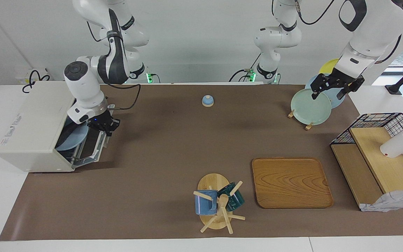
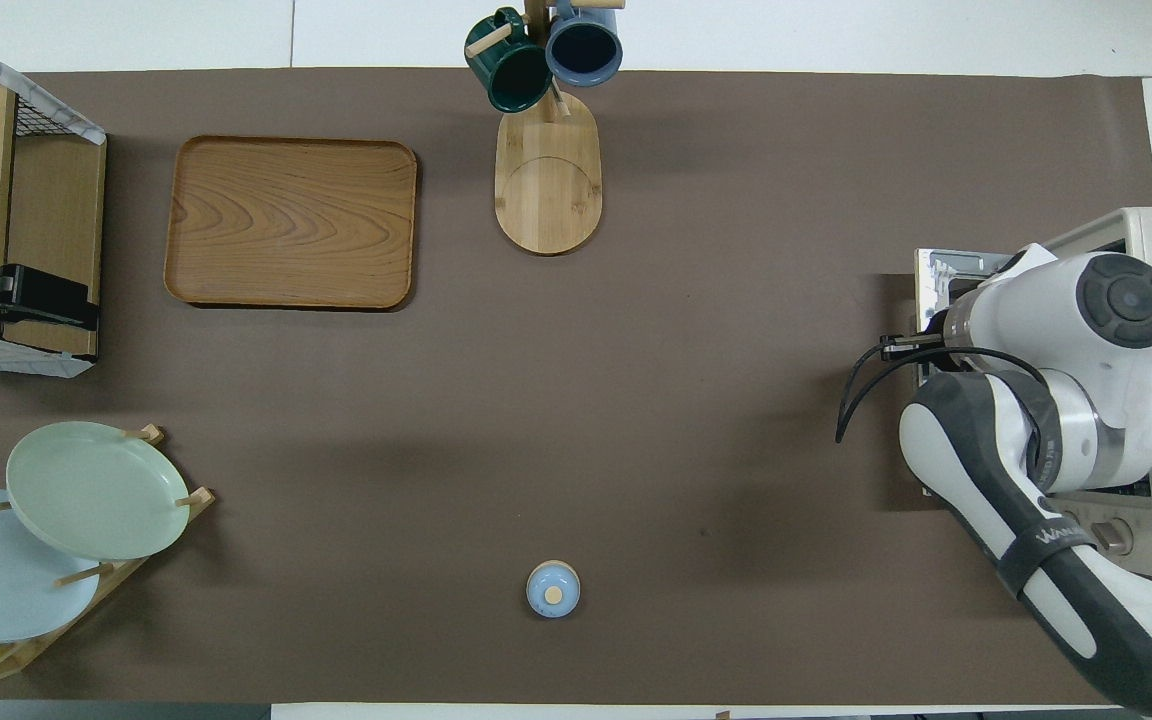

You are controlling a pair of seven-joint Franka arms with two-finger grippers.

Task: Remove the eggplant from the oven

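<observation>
Oven [image 1: 30, 129]: a cream-white box at the right arm's end of the counter [image 1: 159, 147], on the edge of the brown mat.
Oven door [image 1: 91, 148]: dropped most of the way open, sloping down toward the mat; its dark glass faces up, with a pale frame round it.
Oven inside: a light blue plate [image 1: 71, 140] rests in the cavity, its rim just showing past the opening.
Eggplant: not visible in either view; I cannot tell whether it lies on the plate, since the right arm and the oven's top cover most of the cavity.
Right gripper [image 1: 104, 126]: pressed together at the top edge of the open door, where the handle sits; the fingertips themselves are hard to make out. In the overhead view the arm's wrist hides it.
Left gripper [image 1: 329, 91]: spread wide, hanging high near the wooden shelf, beyond the plate rack [image 1: 297, 117] at the left arm's end of the counter; this arm waits.
Oven knobs [image 2: 1111, 535]: on the front panel at the end nearer the robots, partly under the right arm.
Other things: a wooden tray [image 1: 291, 182], a mug tree [image 1: 217, 204] with a blue and a dark green mug, and a small blue bell [image 1: 207, 100] near the robots, all well apart from the oven.
</observation>
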